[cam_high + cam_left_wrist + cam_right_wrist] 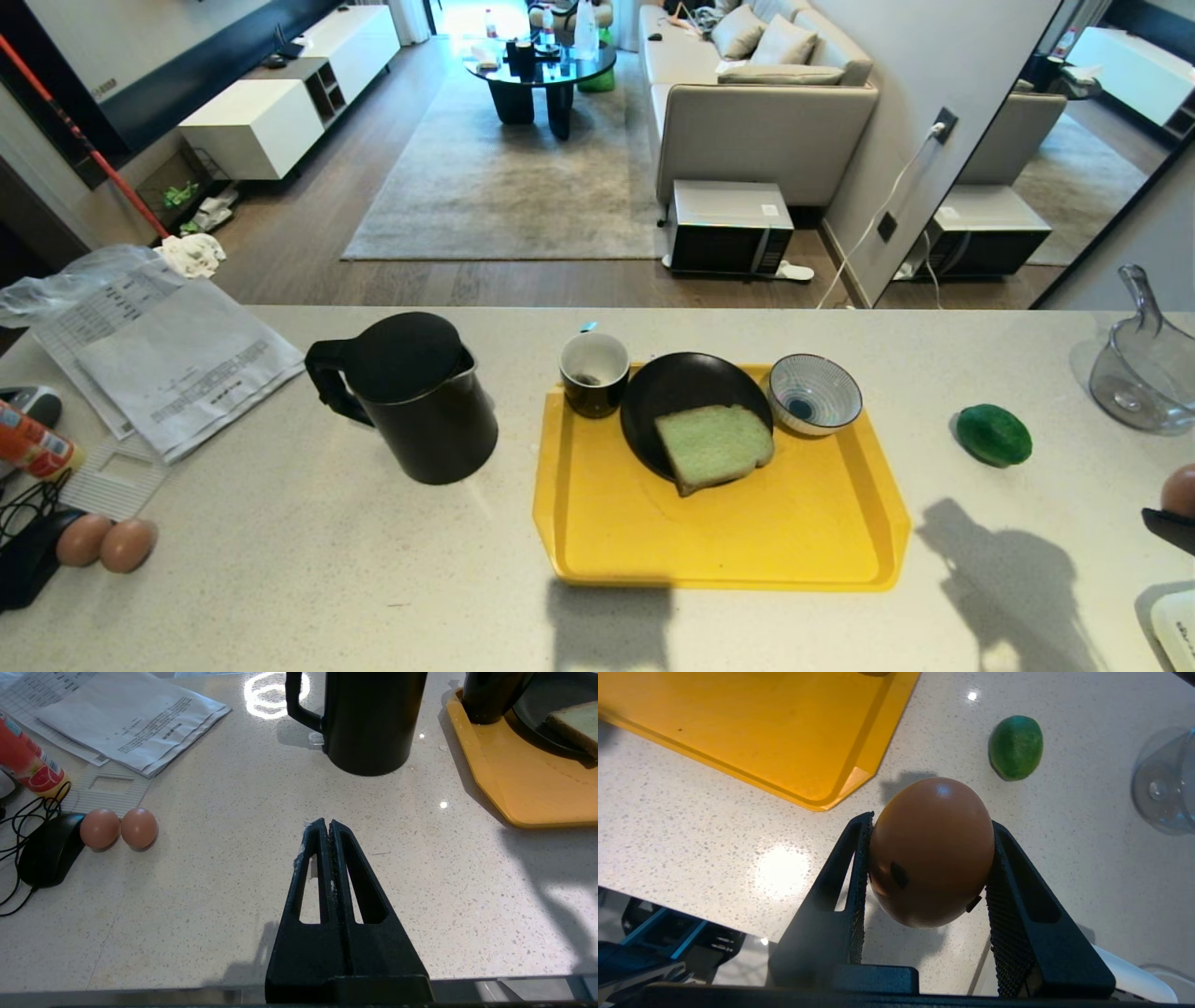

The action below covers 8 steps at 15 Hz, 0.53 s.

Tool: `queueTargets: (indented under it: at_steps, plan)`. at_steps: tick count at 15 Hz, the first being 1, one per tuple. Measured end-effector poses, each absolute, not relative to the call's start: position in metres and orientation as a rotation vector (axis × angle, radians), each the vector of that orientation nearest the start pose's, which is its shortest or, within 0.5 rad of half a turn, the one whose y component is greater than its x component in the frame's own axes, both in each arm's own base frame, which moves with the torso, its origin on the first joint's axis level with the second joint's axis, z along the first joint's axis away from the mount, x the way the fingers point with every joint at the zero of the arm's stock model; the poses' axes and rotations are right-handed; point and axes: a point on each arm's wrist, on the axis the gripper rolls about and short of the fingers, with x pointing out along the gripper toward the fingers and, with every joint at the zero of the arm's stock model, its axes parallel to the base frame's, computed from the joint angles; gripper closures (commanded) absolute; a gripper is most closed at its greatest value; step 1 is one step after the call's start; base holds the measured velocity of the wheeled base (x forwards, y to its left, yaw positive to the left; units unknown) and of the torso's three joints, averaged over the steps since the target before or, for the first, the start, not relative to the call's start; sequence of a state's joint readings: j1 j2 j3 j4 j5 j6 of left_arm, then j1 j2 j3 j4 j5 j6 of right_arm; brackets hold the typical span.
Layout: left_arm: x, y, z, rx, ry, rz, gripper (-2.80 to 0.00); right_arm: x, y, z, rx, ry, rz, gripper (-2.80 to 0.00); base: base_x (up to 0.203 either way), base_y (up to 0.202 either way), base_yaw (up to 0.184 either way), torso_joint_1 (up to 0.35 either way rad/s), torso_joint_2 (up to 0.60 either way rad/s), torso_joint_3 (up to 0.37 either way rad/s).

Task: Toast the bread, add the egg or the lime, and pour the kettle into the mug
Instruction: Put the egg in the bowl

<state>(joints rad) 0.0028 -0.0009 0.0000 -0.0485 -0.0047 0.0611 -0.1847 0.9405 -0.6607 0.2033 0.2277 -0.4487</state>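
A brown egg (pixel 931 851) with a dark speck is held above the counter with my right gripper (pixel 930 828) shut on it; in the head view the egg (pixel 1179 489) shows at the right edge. The lime (pixel 993 434) lies on the counter right of the yellow tray (pixel 709 541). On the tray a pale green bread slice (pixel 714 446) rests on a black plate (pixel 681 387), with the black mug (pixel 594 373) to its left and a striped bowl (pixel 814 393) to its right. The dark kettle (pixel 411 397) stands left of the tray. My left gripper (pixel 325 823) hovers shut and empty over bare counter.
Two brown eggs (pixel 105 542) lie at the counter's left beside a black mouse (pixel 49 849), papers (pixel 168 355) and a red-labelled can (pixel 33 443). A clear glass jug (pixel 1144 369) stands at the far right. A white object (pixel 1174 625) sits at the near right corner.
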Motion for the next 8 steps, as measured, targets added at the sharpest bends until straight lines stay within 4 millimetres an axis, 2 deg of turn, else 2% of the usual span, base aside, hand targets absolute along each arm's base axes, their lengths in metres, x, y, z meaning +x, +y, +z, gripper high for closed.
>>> queueTargets:
  at_steps: [5,8]
  plan:
    - [-0.023,0.0,0.08,0.061,-0.049,0.0,0.0,0.105,-0.004,0.237,-0.344,0.587,0.245,0.0,0.0,0.0,0.0,0.0,0.0,0.0]
    - [-0.023,0.0,0.08,0.061,-0.049,0.0,0.0,0.117,-0.001,0.245,-0.352,0.603,0.28,0.0,0.0,0.0,0.0,0.0,0.0,0.0]
